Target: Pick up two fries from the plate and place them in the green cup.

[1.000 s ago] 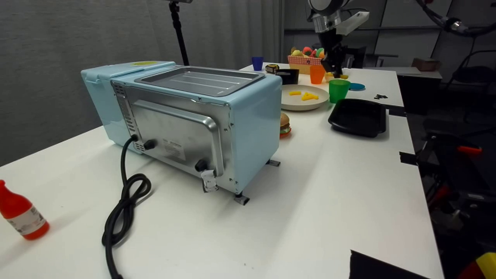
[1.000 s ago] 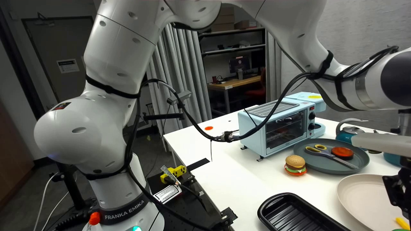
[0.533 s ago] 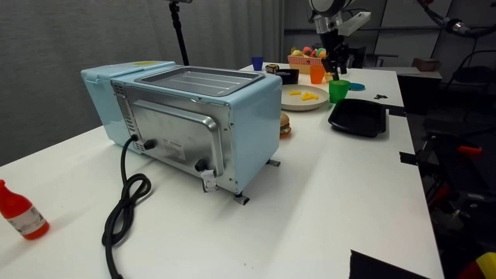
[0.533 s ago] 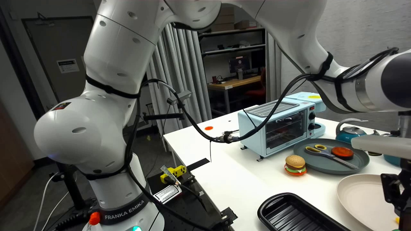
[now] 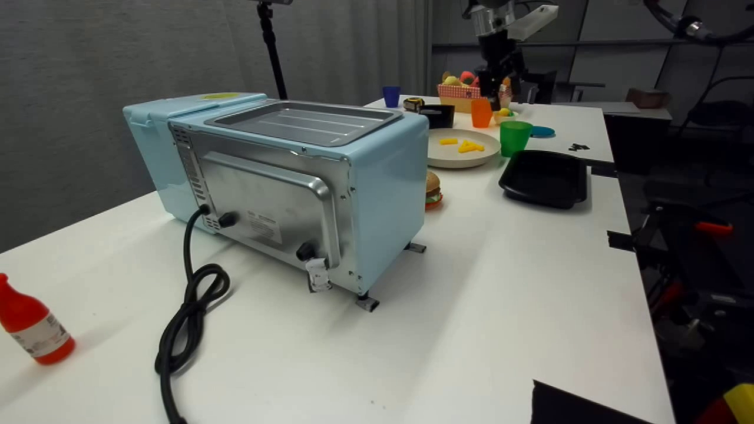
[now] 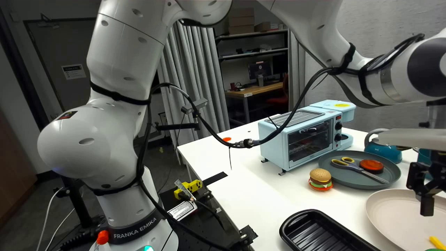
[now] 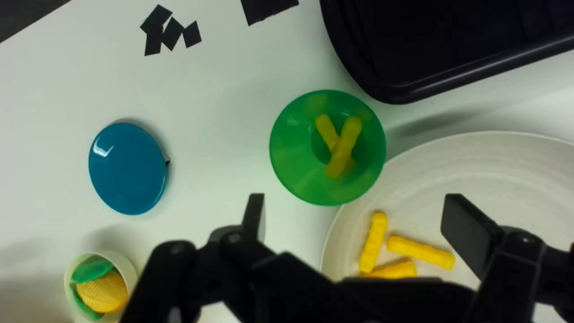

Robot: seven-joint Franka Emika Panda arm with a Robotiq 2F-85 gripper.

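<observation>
The green cup [image 7: 287, 166] stands upright beside the plate [image 7: 493, 157], its rim overlapping the plate's edge in the wrist view. Inside it two yellow fries [image 7: 344, 146] lie crossed. Three more fries [image 7: 419, 252] show on the plate, one partly covered by the gripper's body. My gripper [image 7: 358, 213] is wide open above the table, with only air between its fingers. Both the cup [image 5: 515, 139] and the plate [image 5: 453, 158] also appear in an exterior view, the gripper raised behind them. One dark finger [image 6: 427, 206] hangs over the plate in an exterior view.
A black tray [image 7: 394, 85] lies close to the cup. Near it are a blue lid [image 7: 128, 168] and a small pale cup [image 7: 128, 264] holding toy corn. An orange cup [image 5: 482, 113], a toy burger [image 6: 320, 179] and a toaster oven [image 6: 296, 136] stand around.
A second ago a yellow piece showed at the fingertips near the green cup; it no longer does. The gripper has opened, then risen and moved back from the cup.
</observation>
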